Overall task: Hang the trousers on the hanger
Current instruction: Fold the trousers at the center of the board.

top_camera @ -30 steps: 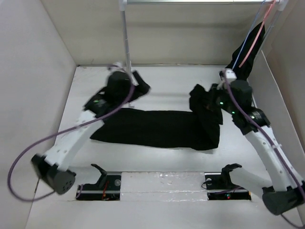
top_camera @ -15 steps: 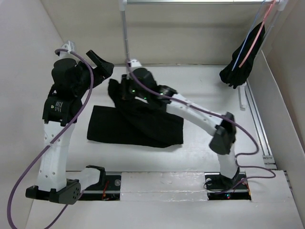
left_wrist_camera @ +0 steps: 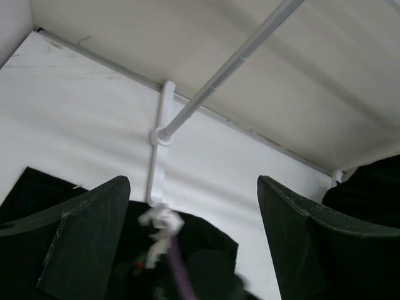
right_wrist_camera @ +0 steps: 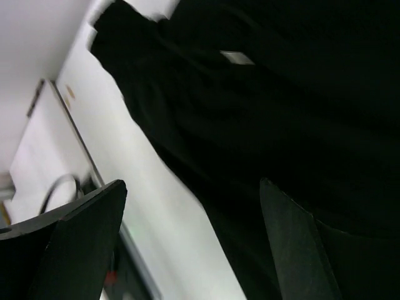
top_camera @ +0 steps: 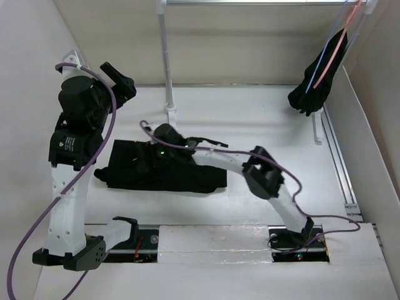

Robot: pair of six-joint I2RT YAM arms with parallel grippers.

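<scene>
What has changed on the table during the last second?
The right gripper carried the right end of the trousers leftward, folding them in half, and let go. The left gripper moved left and rose away. The hanger stays on the rail.

The worktop [top_camera: 262, 119] is white and matt, closed in by plain cream walls: a left wall [top_camera: 31, 75], a back wall [top_camera: 250, 56] and a right wall [top_camera: 375, 119]. Along the top of the back runs a pale horizontal rail [top_camera: 250, 2]. A slim upright pole [top_camera: 166, 56] carries it and stands in a white foot [top_camera: 170, 114] near the back wall. A second white foot [top_camera: 317, 130] lies by the right wall, and a grooved track [top_camera: 342, 175] runs along that edge. A shiny pale strip [top_camera: 212, 240] spans the near edge. The light is even and soft, with faint shadows.
</scene>
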